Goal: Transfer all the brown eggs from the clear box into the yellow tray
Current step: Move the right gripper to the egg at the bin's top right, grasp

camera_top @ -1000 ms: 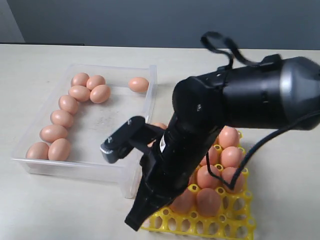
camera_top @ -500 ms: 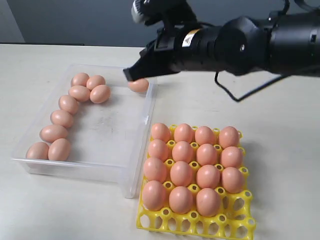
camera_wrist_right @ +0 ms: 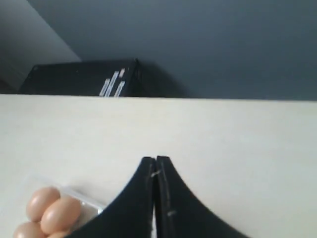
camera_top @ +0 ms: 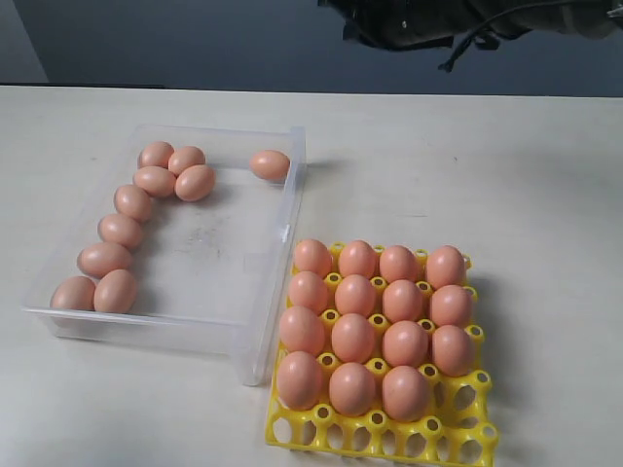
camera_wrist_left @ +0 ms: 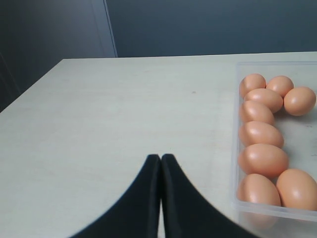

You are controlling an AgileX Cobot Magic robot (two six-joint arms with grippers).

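The clear box lies on the left of the table with several brown eggs along its left and far sides and one at its far right corner. To its right the yellow tray holds several brown eggs in its cups; the front row of cups is bare. Only a dark part of the right arm shows, at the top edge of the exterior view. My left gripper is shut and empty, well above the table, away from the box. My right gripper is shut and empty above the table.
A black case stands at the far edge of the table in the right wrist view. A dark wall lies behind the table.
The right arm has swung up from over the tray and box to the top edge of the exterior view, uncovering both. The eggs have not moved.
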